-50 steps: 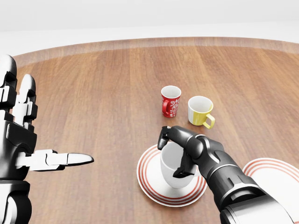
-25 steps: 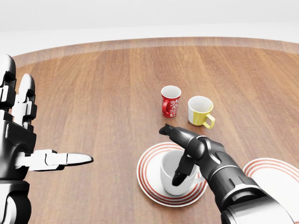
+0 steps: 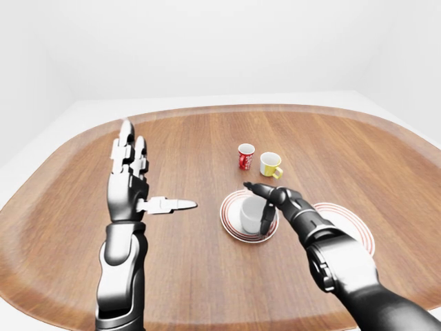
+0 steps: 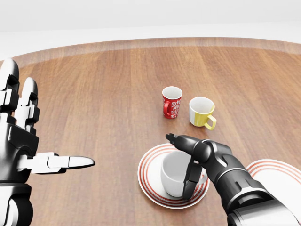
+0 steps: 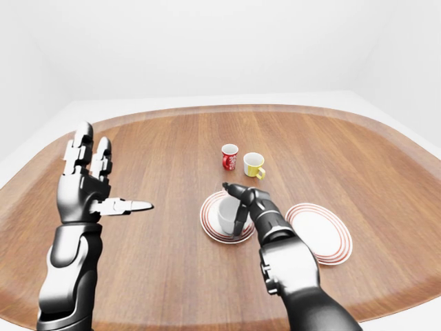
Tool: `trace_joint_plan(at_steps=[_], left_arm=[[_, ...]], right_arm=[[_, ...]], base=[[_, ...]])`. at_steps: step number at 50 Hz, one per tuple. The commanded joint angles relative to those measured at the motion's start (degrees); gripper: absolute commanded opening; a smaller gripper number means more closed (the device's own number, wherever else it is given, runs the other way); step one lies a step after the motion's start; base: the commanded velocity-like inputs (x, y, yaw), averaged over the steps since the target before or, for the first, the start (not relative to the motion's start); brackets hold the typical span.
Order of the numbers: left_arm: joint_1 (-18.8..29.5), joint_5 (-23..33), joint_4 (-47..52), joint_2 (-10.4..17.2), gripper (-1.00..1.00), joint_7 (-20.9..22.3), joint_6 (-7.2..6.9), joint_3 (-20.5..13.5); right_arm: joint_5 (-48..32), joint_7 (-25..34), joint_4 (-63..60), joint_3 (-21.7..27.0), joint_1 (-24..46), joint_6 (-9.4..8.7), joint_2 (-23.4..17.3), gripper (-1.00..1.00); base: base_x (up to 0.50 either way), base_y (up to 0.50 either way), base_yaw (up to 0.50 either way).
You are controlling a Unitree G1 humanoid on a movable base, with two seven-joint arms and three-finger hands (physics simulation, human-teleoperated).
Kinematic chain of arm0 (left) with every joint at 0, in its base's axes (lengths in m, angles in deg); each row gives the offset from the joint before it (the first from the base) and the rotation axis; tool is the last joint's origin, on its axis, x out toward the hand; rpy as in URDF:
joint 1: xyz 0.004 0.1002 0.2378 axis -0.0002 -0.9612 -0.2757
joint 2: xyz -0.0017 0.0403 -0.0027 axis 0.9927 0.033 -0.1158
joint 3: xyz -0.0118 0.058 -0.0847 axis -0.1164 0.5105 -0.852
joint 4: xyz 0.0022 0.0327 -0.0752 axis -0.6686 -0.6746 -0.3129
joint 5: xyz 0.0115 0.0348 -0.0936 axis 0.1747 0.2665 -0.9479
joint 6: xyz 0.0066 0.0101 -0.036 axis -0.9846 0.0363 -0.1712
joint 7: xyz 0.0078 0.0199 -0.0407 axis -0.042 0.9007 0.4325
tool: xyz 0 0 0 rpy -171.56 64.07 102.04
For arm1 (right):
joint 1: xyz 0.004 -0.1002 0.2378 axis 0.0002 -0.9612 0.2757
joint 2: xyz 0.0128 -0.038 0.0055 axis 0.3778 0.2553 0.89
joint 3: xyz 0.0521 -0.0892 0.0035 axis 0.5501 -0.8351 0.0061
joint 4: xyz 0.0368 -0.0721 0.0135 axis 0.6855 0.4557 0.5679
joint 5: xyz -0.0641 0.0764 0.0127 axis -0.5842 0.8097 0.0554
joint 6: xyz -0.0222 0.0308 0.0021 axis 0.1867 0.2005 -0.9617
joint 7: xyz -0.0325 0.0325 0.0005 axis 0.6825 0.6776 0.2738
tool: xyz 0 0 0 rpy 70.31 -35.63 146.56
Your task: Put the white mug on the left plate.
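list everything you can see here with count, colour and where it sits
white mug: one, white, standing on the left plate
left plate: one, white with red rings, low centre of head view
right plate: one, white with red rings, right of the left plate, nothing on it
red mug: one, red patterned, above the plates
yellow mug: one, yellow, right of the red mug
table: one, brown wood
left hand: open, raised at left
right hand: open, fingers spread over the white mug
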Motion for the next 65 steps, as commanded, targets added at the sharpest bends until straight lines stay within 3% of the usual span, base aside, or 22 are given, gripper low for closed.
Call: trace_joint_plan(at_steps=[1, 17, 21, 24, 25, 26, 28, 29, 37, 45, 58, 65], left_arm=[[-0.93, -0.34, 0.43, -0.59, 1.00, 0.25, 0.00, 0.96], [-0.72, -0.49, 0.61, -0.41, 1.00, 0.36, 0.00, 0.70], [-0.66, -0.49, 0.50, -0.38, 1.00, 0.40, 0.00, 0.60], [-0.62, -0.46, 0.58, -0.38, 1.00, 0.38, 0.00, 0.62], [-0.66, -0.44, 0.57, -0.39, 1.00, 0.41, 0.00, 0.66], [-0.72, -0.44, 0.55, -0.41, 1.00, 0.43, 0.00, 0.69], [-0.64, -0.44, 0.56, -0.38, 1.00, 0.42, 0.00, 0.61], [-0.61, -0.46, 0.48, -0.37, 1.00, 0.39, 0.00, 0.54], [-0.56, -0.47, 0.46, -0.33, 1.00, 0.37, 0.00, 0.48], [-0.66, -0.39, 0.65, -0.34, 1.00, 0.37, 0.00, 0.54], [-0.87, -0.37, 0.94, -0.43, 1.00, 0.42, 0.00, 0.60], [-0.94, -0.23, 1.11, -0.49, 1.00, 0.45, 0.00, 0.80]], right_arm=[[0.91, 1.69, -0.23, 0.71, 4.40, -0.09, -1.78, 1.00], [0.51, 2.39, -1.11, -0.15, 6.20, 0.00, -1.57, 1.00], [5.08, 7.09, -2.18, 1.78, 7.24, 0.00, -0.92, 1.00], [14.92, 14.37, -3.89, 5.41, 8.34, 0.00, 0.47, 1.00], [20.78, 18.35, -4.65, 8.04, 9.36, -3.14, 1.26, 1.00], [24.12, 19.33, -5.32, 8.25, 9.41, -4.23, 1.45, 1.00], [33.07, 19.33, -7.32, 9.95, 9.94, -9.17, 1.99, 1.00], [36.94, 19.33, -7.85, 10.44, 10.25, -10.00, 1.95, 1.00], [44.14, 19.33, -8.21, 6.10, 4.85, -10.00, 0.93, 1.00], [57.33, 19.33, -12.86, 8.71, 0.49, -10.00, 1.83, 1.00], [68.22, 19.33, -22.75, 7.53, -8.59, -10.00, 3.51, 1.00], [77.47, 17.85, -19.12, 10.45, -8.28, -10.00, 2.67, 1.00]], base=[[0.00, 0.00, 0.00], [0.00, 0.00, 0.00], [0.00, 0.00, 0.00], [0.00, 0.00, 0.00], [0.00, 0.00, 0.00], [0.00, 0.00, 0.00], [0.00, 0.00, 0.00], [0.00, 0.00, 0.00], [0.00, 0.00, 0.00], [0.00, 0.00, 0.00], [0.00, 0.00, 0.00], [0.00, 0.00, 0.00]])
